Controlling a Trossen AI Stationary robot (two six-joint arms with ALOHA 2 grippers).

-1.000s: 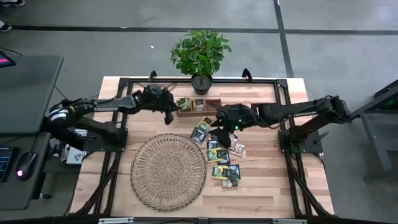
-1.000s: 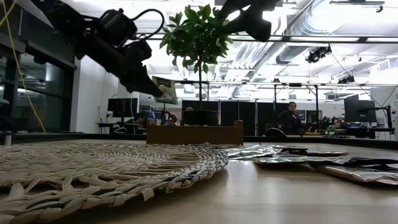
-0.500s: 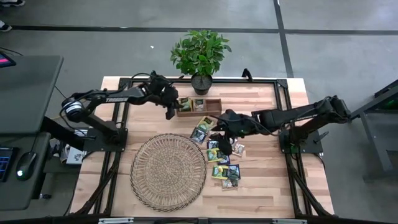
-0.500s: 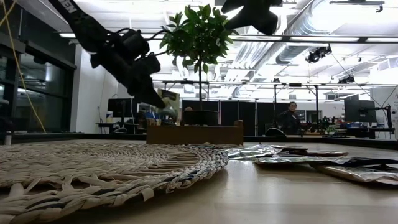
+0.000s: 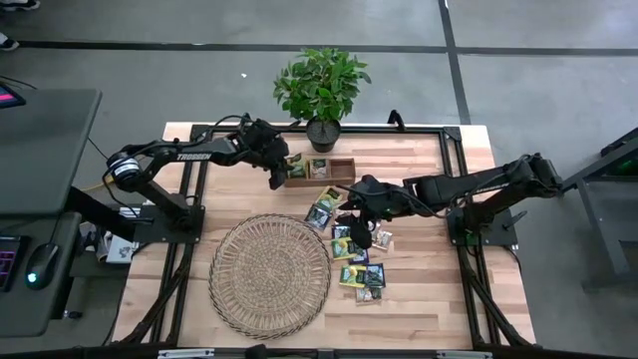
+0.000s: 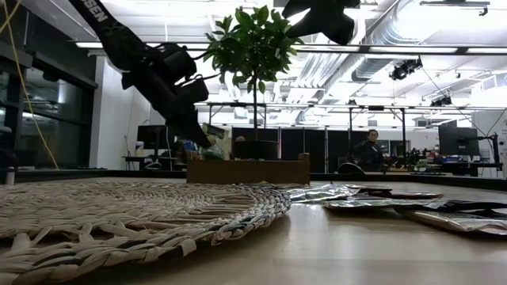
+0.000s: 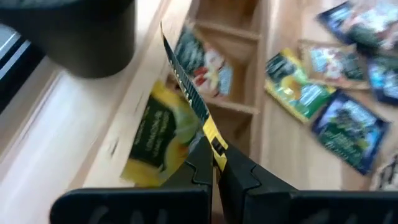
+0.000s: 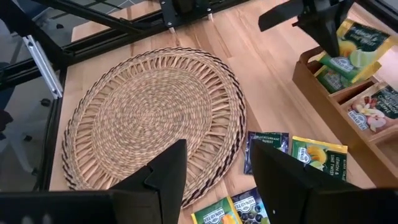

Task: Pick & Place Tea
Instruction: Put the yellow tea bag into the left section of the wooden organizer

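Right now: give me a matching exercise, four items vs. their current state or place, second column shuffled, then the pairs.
Items:
1. left tool
2. right tool
3. wicker mat
4. potted plant

States/places:
A. lies flat on the table, nothing on it
B. stands at the far edge, behind the wooden tray
C. shut on a yellow-green sachet over the tray's end compartment
D. open, hovering above the loose sachets, holding nothing

Pairs: 1-C, 2-D, 3-A, 4-B
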